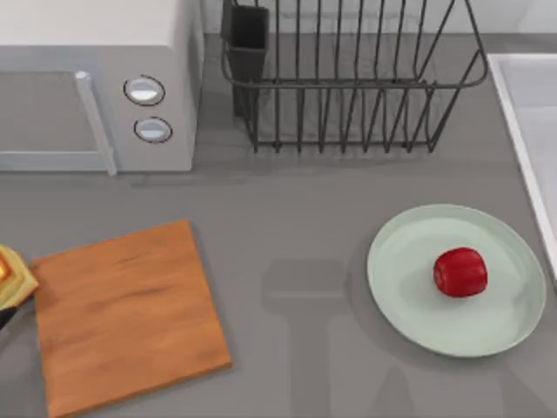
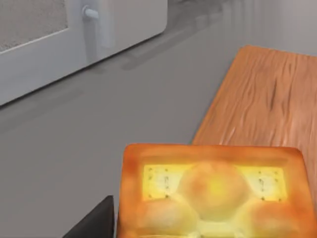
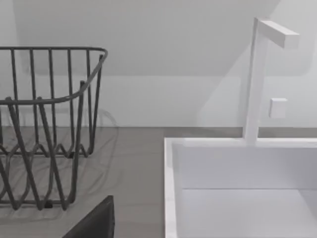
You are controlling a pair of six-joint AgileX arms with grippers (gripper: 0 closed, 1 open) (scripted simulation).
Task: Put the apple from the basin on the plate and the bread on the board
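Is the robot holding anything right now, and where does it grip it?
Apparently the bread, at the board's left edge before the left wrist camera; the grip point is hidden.

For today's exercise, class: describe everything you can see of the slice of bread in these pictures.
The bread is a thick square slice with a toasted golden-brown crust, yellow patches and rounded bumps on top, and pale sides. In the top view it sits at the table's far left edge, cut off by the frame, just left of the wooden board, near the board's corner; whether they touch cannot be told. It is not yet on the board. A dark part of the left pincer shows beside it.
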